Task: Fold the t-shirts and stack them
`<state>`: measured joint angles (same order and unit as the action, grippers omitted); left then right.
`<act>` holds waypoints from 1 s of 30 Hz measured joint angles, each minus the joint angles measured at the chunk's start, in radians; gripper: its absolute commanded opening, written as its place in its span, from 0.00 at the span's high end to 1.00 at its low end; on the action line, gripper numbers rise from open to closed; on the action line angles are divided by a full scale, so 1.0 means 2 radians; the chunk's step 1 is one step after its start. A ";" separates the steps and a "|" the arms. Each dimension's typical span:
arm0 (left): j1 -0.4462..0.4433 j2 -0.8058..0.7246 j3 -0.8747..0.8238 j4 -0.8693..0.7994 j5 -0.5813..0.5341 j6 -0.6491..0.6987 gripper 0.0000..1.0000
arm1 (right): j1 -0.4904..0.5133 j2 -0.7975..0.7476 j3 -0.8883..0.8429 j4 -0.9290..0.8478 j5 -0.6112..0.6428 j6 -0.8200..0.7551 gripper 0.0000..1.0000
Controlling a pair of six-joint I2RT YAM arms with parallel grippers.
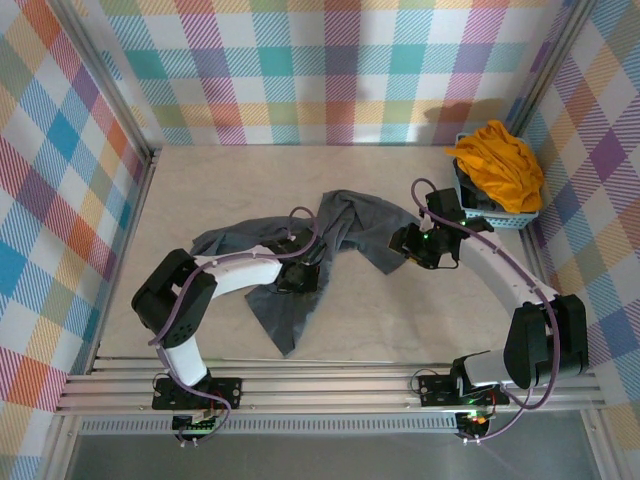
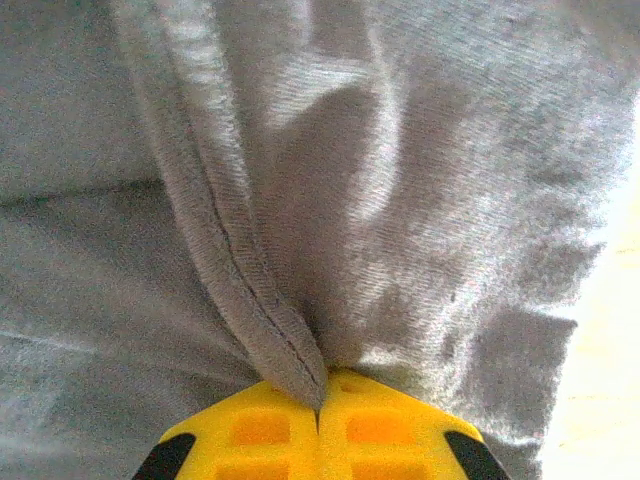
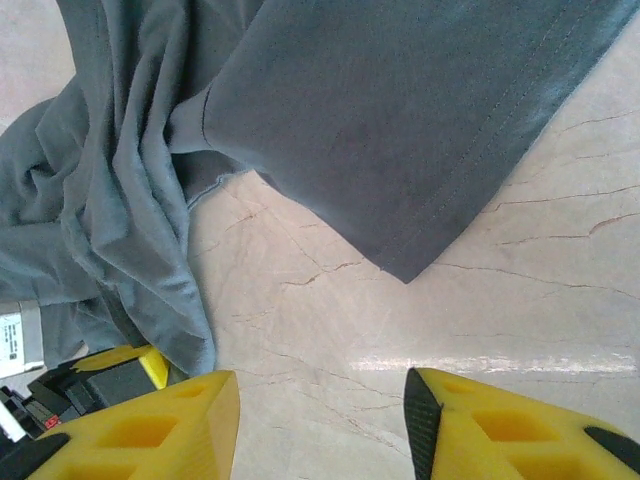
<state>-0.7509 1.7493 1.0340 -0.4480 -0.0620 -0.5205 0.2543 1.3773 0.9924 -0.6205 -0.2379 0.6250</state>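
The dark slate-grey t-shirt [image 1: 340,232] lies crumpled across the middle of the table. My left gripper [image 1: 300,272] is shut on a hemmed fold of it [image 2: 262,300]; the yellow fingertips [image 2: 260,425] meet with the cloth pinched between them. My right gripper [image 1: 412,243] hovers at the shirt's right end, open, with bare table between its fingers [image 3: 200,420]; a shirt corner [image 3: 405,265] lies just ahead. The mustard t-shirt [image 1: 497,165] is bunched in the basket at the back right.
The light-blue lattice basket [image 1: 500,214] stands against the right wall. Plaid walls close in the table on three sides. The aluminium rail [image 1: 320,385] runs along the near edge. Bare tabletop [image 1: 420,320] lies front right.
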 measured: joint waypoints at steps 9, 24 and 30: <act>-0.006 -0.080 0.112 -0.074 0.001 -0.008 1.00 | 0.021 0.000 -0.022 0.023 -0.015 0.022 0.53; 0.071 0.058 0.613 -0.154 0.120 -0.045 1.00 | 0.054 -0.013 -0.103 0.139 -0.062 0.136 0.54; 0.128 0.122 0.756 -0.149 0.184 -0.111 1.00 | 0.066 0.014 -0.098 0.179 -0.070 0.168 0.53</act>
<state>-0.4942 1.9942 2.5465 -0.7452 0.3054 -0.7433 0.3855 1.4059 0.7956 -0.2615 -0.3782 0.9619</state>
